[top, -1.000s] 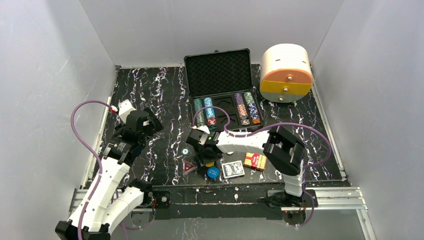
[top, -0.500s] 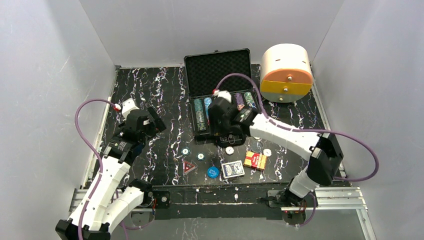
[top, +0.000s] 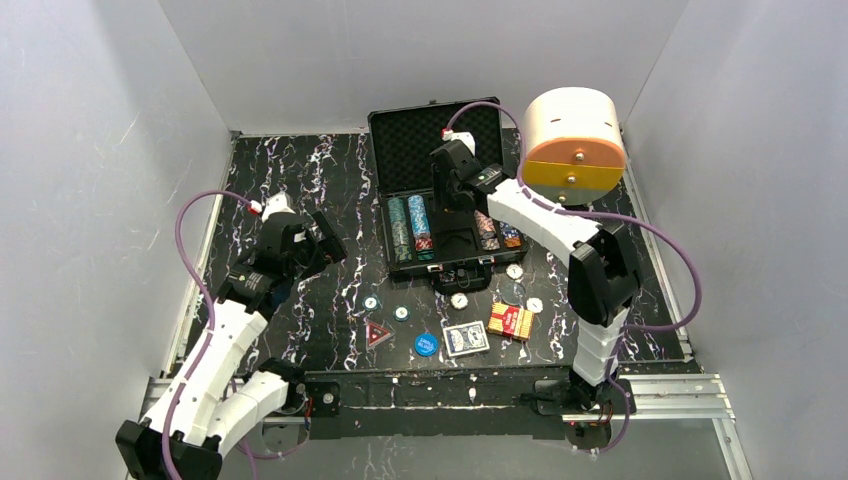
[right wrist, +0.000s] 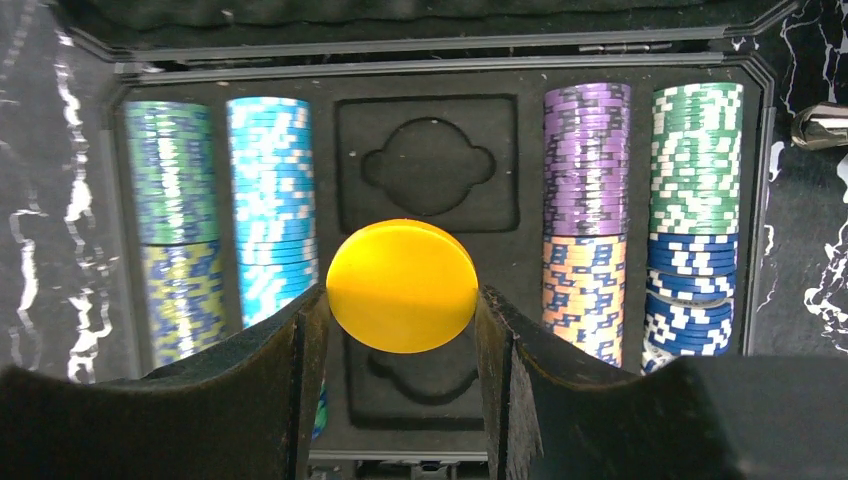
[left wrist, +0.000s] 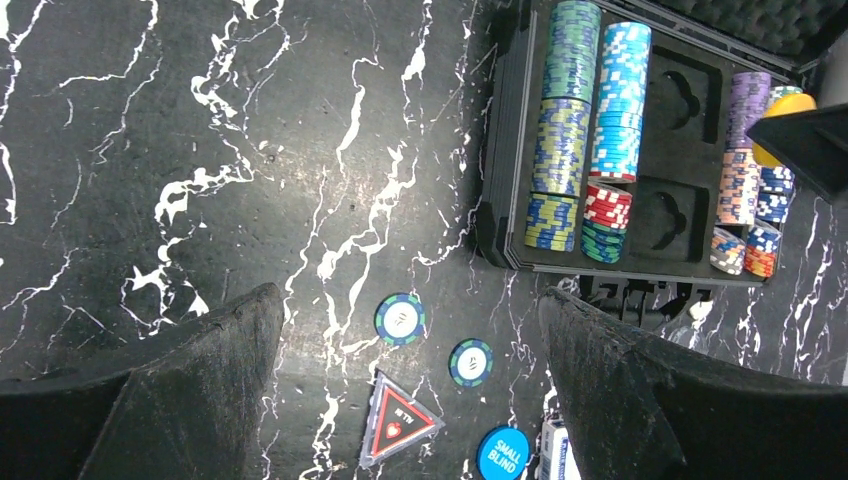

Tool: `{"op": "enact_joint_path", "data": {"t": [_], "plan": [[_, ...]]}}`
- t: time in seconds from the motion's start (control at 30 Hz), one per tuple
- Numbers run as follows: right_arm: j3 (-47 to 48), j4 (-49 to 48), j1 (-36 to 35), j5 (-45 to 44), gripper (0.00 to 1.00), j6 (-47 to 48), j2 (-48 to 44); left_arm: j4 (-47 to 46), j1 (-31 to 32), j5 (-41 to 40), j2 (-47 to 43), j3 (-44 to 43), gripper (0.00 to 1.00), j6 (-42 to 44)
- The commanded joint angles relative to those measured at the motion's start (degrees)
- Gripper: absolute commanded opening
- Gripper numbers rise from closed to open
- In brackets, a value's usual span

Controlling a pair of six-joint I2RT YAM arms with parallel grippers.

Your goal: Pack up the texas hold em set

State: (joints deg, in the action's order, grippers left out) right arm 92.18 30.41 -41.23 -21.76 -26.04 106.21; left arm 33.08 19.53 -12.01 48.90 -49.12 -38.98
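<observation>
1. Nearest, around 6 o'clock on the bench (top: 300, 180), the red triangle (top: 378, 333), blue deck (top: 465, 338) and red deck (top: 510, 322) lie loose.
2. At 9 o'clock the left claw (left wrist: 412, 300) hangs above the bench, fingers spread wide, gripping nothing.
3. Toward 12 o'clock the right claw (right wrist: 400, 300) is clamped on a yellow round button (right wrist: 402, 285), above the middle recesses of the open briefcase (right wrist: 430, 105), with chip rows (right wrist: 585, 200) on either side.

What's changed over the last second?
The right gripper swung from the loose pieces at the front to above the open case, carrying the yellow button. The left gripper edged slightly inward, open and empty. The red triangle, blue deck and red deck stayed put.
</observation>
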Motion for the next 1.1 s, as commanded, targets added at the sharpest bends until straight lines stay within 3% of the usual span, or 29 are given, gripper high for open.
{"op": "enact_joint_path", "data": {"t": [0.0,0.6,1.07], "plan": [[2.47,-2.30,1.76,-0.38,0.50,2.80,2.42,-0.44,0.07,2.73,0.05,1.08,0.98,-0.31],[7.42,-4.89,3.92,2.46,0.54,6.47,15.38,-1.64,0.19,3.86,1.15,3.41,0.98,-0.89],[8.74,-6.03,5.28,2.51,0.57,7.58,19.16,-2.66,0.13,3.63,3.64,3.34,0.98,-0.55]]}}
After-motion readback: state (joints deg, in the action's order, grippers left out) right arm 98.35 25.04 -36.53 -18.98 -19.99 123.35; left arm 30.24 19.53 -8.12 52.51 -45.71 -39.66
